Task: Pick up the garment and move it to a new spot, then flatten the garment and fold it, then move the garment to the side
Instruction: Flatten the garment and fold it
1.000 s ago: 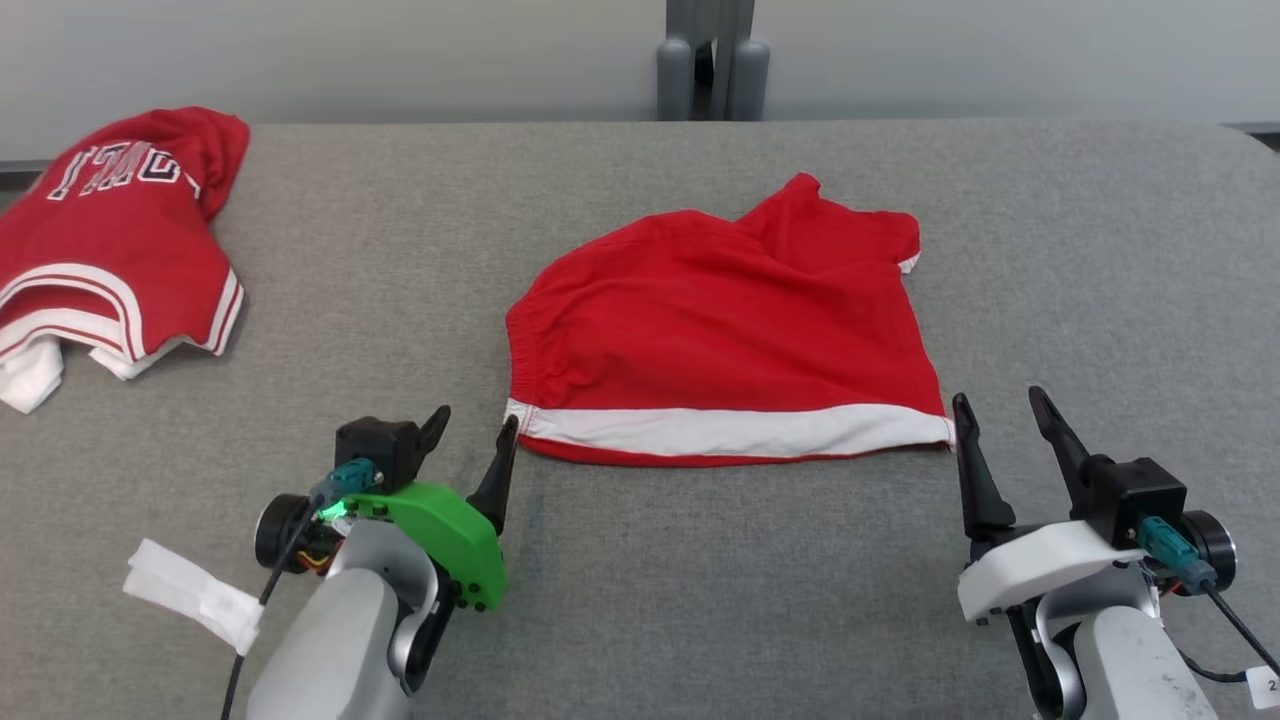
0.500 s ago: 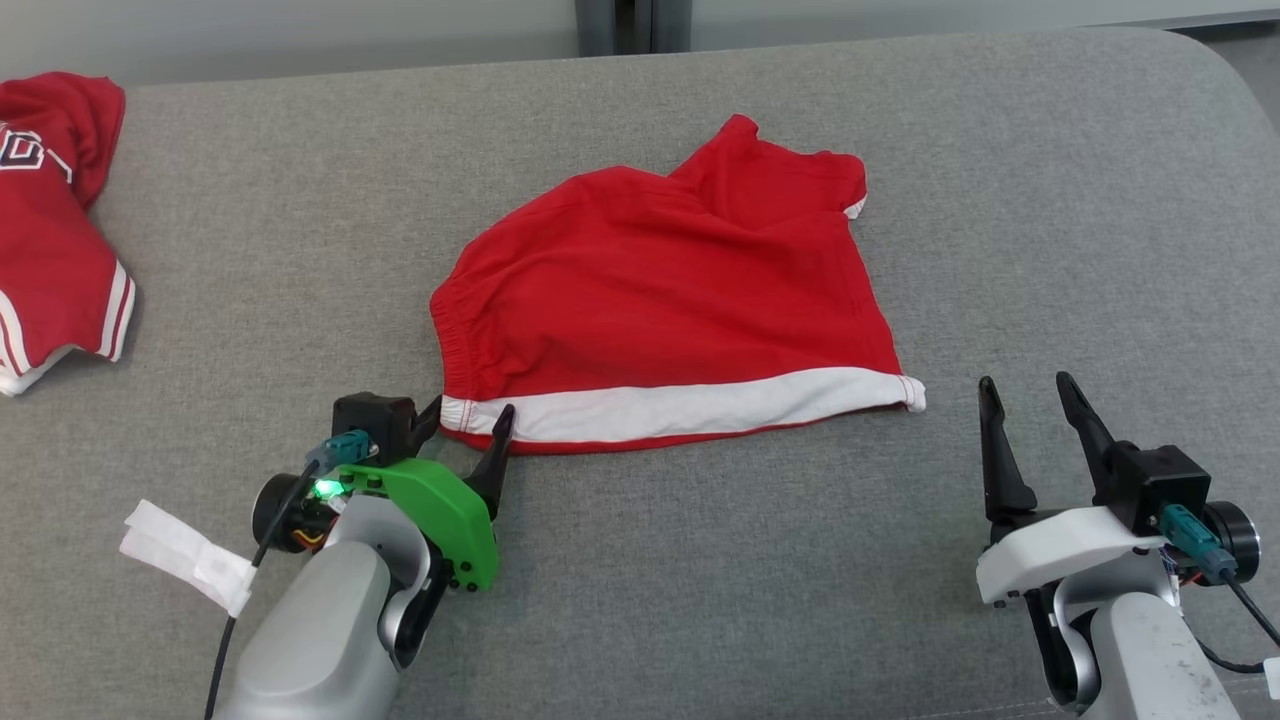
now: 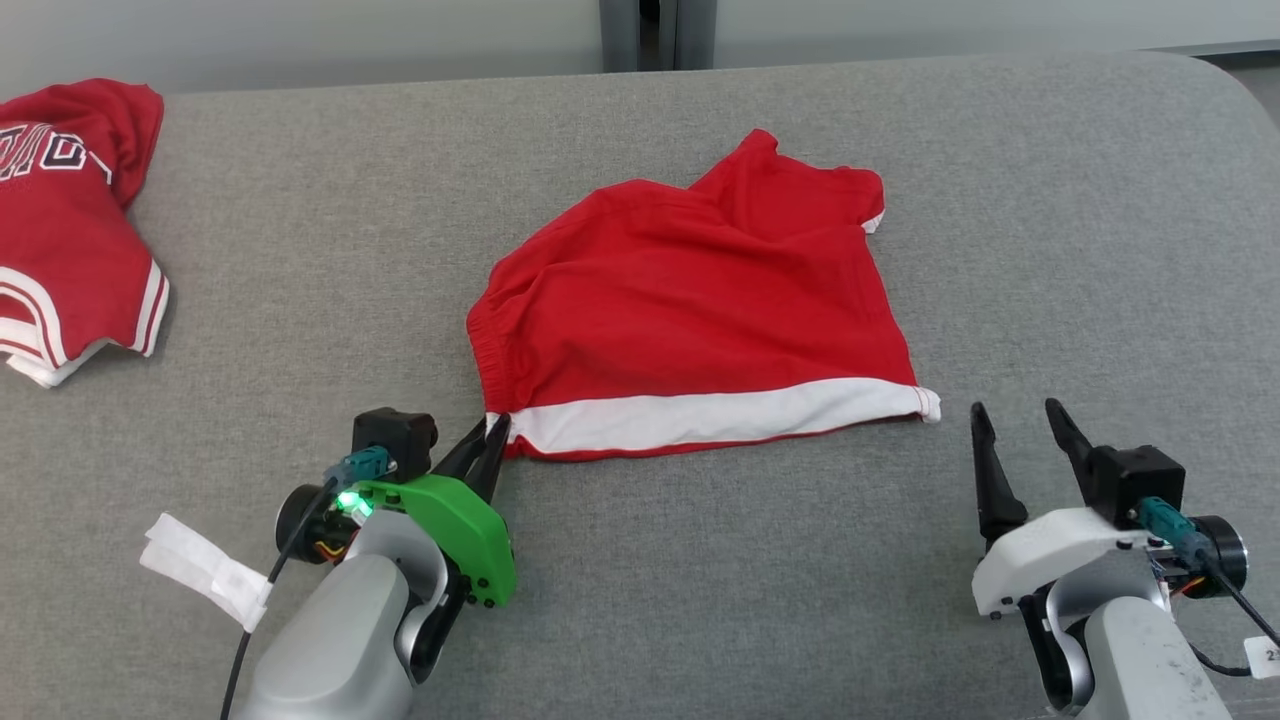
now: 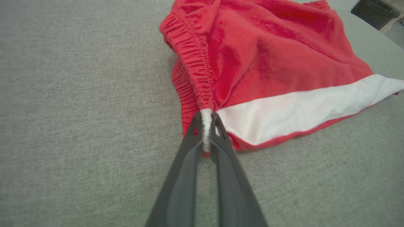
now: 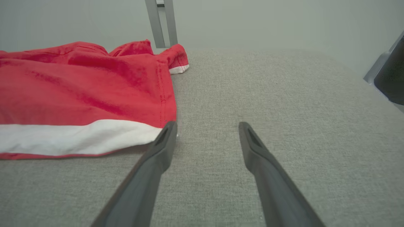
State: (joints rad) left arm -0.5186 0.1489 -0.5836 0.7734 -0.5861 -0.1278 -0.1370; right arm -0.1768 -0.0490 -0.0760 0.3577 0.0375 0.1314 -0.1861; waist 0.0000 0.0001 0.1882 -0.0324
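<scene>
The garment (image 3: 690,310) is a pair of red shorts with a white band along the near edge, lying on the grey table (image 3: 700,600). My left gripper (image 3: 493,432) is shut on the garment's near left corner. In the left wrist view the fingers (image 4: 192,138) pinch the white end of the band at the elastic waist of the garment (image 4: 277,60). My right gripper (image 3: 1012,418) stands open just right of the garment's near right corner, its fingers apart with nothing between them. In the right wrist view its left finger (image 5: 164,142) sits beside the edge of the garment (image 5: 82,91).
A second red garment (image 3: 60,210) with white lettering and stripes lies at the table's far left. A white tag (image 3: 205,570) hangs off the left arm's cable. A grey post (image 3: 655,30) stands behind the table. A dark object (image 5: 391,75) stands off the table's right end.
My left gripper has closed on the garment's near left corner, where it stood open around it before. The head camera has shifted, so the whole scene sits differently.
</scene>
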